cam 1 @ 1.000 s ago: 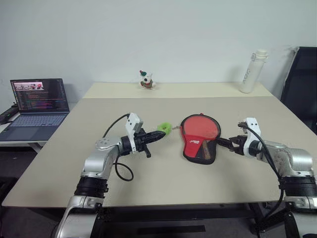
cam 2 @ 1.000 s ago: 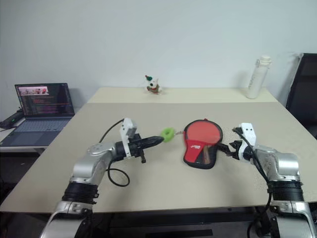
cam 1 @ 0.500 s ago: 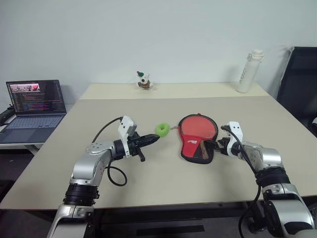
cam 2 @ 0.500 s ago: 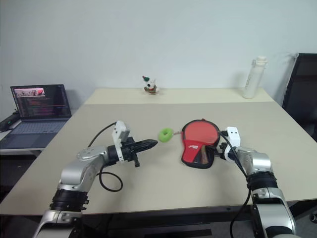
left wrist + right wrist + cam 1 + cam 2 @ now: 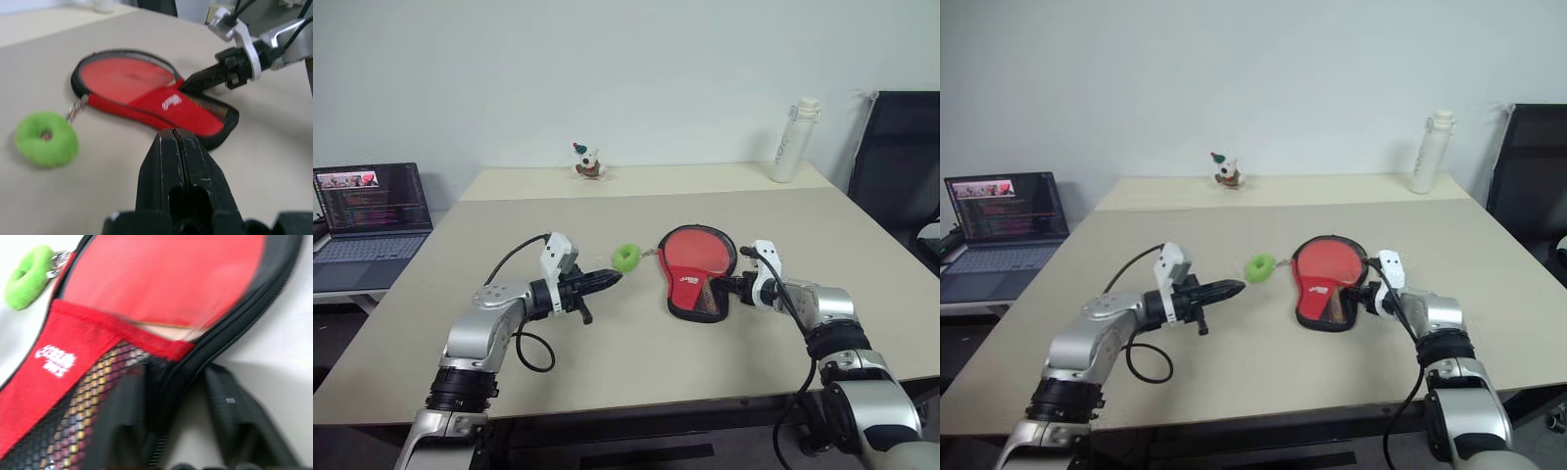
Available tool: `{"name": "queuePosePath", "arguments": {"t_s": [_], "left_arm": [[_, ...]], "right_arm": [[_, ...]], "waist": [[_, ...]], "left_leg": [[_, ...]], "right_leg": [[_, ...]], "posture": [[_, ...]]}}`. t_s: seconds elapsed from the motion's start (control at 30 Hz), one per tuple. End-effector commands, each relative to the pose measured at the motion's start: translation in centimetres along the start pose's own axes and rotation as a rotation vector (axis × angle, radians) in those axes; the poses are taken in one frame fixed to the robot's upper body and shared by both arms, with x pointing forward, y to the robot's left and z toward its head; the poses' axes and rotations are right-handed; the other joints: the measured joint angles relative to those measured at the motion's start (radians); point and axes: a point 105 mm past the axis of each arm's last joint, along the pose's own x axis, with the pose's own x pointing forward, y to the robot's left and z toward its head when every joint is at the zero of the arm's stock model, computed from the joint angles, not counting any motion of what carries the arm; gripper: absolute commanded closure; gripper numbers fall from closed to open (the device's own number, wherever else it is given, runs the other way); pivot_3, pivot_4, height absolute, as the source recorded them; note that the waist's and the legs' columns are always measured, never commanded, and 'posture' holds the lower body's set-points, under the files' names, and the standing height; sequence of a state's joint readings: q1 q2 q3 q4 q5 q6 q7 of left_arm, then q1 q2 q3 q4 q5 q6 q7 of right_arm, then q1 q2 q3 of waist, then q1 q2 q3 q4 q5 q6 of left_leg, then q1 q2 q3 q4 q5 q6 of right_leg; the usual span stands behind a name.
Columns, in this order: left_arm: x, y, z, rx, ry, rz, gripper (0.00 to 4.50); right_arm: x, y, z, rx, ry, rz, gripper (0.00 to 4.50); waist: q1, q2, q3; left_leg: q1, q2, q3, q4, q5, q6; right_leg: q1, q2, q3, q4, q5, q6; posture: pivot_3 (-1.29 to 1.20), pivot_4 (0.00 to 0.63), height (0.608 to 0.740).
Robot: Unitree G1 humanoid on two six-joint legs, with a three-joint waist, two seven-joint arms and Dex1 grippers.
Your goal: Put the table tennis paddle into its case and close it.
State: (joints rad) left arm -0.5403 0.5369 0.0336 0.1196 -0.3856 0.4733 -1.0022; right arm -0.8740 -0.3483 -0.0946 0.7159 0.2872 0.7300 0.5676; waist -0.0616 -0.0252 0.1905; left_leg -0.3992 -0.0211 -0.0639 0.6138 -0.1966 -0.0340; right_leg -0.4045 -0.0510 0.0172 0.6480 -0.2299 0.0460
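The case [image 5: 690, 291] lies open on the table, its red logo and mesh flap folded over the lower half. The table tennis paddle [image 5: 697, 253] rests inside it, round red face up, with a sliver of light wood [image 5: 166, 330] showing under the flap. My right gripper [image 5: 732, 286] is at the case's right side, its fingers [image 5: 122, 421] closed on either side of the black zip rim [image 5: 186, 391]. A fuzzy green ring [image 5: 626, 258] hangs from the zip by a short chain. My left gripper [image 5: 607, 279] is shut and empty, its tip just short of the ring.
A white bottle [image 5: 788, 140] and a small toy figure [image 5: 582, 162] stand at the table's far edge. To the left, an open laptop [image 5: 367, 211] sits on a side desk. A black chair [image 5: 896, 157] is at the right. Bare tabletop [image 5: 607, 362] stretches in front.
My right gripper moved in from the right to the case's rim and closed from wide open. The left gripper stayed shut near the green ring. The camera view shifted.
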Motion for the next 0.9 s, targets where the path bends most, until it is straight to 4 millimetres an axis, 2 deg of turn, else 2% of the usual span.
{"name": "queuePosePath", "arguments": {"t_s": [0.03, 0.1, 0.3, 0.47, 0.63, 0.9], "left_arm": [[-0.9, -0.5, 0.6, 0.053, 0.005, -0.028, 4.50], [-1.4, -0.5, 0.0, 0.047, 0.025, -0.027, 4.50], [-2.5, -0.9, -0.6, 0.038, 0.054, -0.059, 4.50], [-3.4, -1.9, -1.2, 0.025, 0.081, -0.112, 4.50], [-3.9, -2.8, -1.7, 0.007, 0.093, -0.149, 4.50], [-4.0, -3.9, -1.9, -0.012, 0.100, -0.200, 4.50]], "right_arm": [[1.3, 1.8, -1.7, 0.006, 0.072, 0.061, 4.07], [1.8, 2.7, -1.4, 0.002, 0.067, 0.086, 4.47], [2.7, 5.5, -0.5, -0.015, 0.065, 0.187, 4.47], [2.3, 7.5, -0.6, -0.040, 0.095, 0.272, 4.47], [0.7, 9.6, -2.0, -0.055, 0.147, 0.354, 4.47], [-1.5, 13.4, -4.8, -0.015, 0.185, 0.415, 4.47]], "waist": [[-0.003, 0.000, 0.000], [-0.007, 0.000, 0.000], [-0.028, 0.000, 0.000], [-0.029, 0.000, 0.000], [-0.025, 0.000, 0.000], [-0.021, 0.000, 0.000]], "left_leg": [[0.000, 0.000, 0.000, 0.000, 0.000, 0.000], [0.001, 0.000, 0.001, 0.000, 0.000, 0.000], [0.001, 0.002, 0.002, 0.000, 0.000, 0.000], [0.001, 0.009, 0.004, -0.002, -0.001, -0.001], [0.000, 0.015, 0.004, -0.002, -0.002, -0.003], [-0.001, 0.015, 0.004, -0.003, -0.002, -0.003]], "right_leg": [[0.000, 0.000, 0.000, 0.000, 0.000, 0.000], [0.000, 0.000, 0.001, 0.000, 0.000, 0.000], [0.000, 0.001, 0.001, 0.001, 0.000, 0.000], [-0.002, 0.007, 0.003, 0.000, 0.001, -0.001], [-0.004, 0.014, 0.003, 0.000, 0.001, -0.003], [-0.005, 0.014, 0.003, 0.000, 0.000, -0.003]], "posture": [[0.00, 0.150, 0.740], [0.00, 0.150, 0.740], [0.00, 0.150, 0.740], [0.00, 0.150, 0.740], [0.00, 0.150, 0.740], [0.00, 0.150, 0.740]]}}
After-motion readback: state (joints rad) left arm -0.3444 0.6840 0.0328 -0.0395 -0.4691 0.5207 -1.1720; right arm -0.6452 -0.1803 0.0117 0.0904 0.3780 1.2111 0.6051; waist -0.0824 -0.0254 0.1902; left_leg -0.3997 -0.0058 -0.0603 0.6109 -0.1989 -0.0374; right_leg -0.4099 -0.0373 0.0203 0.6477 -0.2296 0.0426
